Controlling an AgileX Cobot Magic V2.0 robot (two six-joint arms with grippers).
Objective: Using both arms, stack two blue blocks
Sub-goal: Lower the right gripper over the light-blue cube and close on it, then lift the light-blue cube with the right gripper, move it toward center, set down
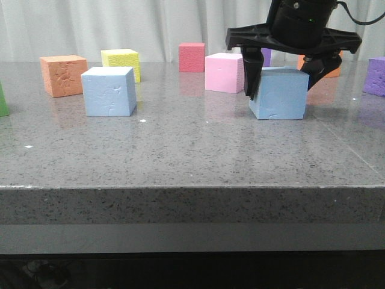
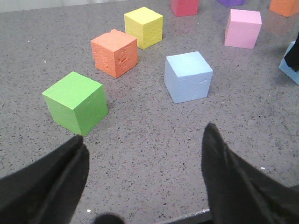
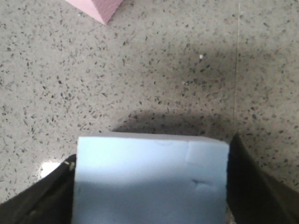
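One blue block (image 1: pixel 109 91) stands on the grey table at the left; it also shows in the left wrist view (image 2: pixel 188 77). The second blue block (image 1: pixel 280 99) is at the right, on the table, between the fingers of my right gripper (image 1: pixel 281 84). In the right wrist view both dark fingers are at its sides, and my right gripper (image 3: pixel 150 154) is closing on this block (image 3: pixel 149 186). My left gripper (image 2: pixel 145 140) is open and empty above the table near the front edge, short of the left blue block. The left arm is out of the front view.
An orange cube (image 1: pixel 63 75), a yellow cube (image 1: pixel 121 62), a red cube (image 1: pixel 192 57) and a pink cube (image 1: pixel 224 72) stand behind the blue blocks. A purple cube (image 1: pixel 376 76) is at the far right. A green cube (image 2: pixel 75 101) lies near my left gripper.
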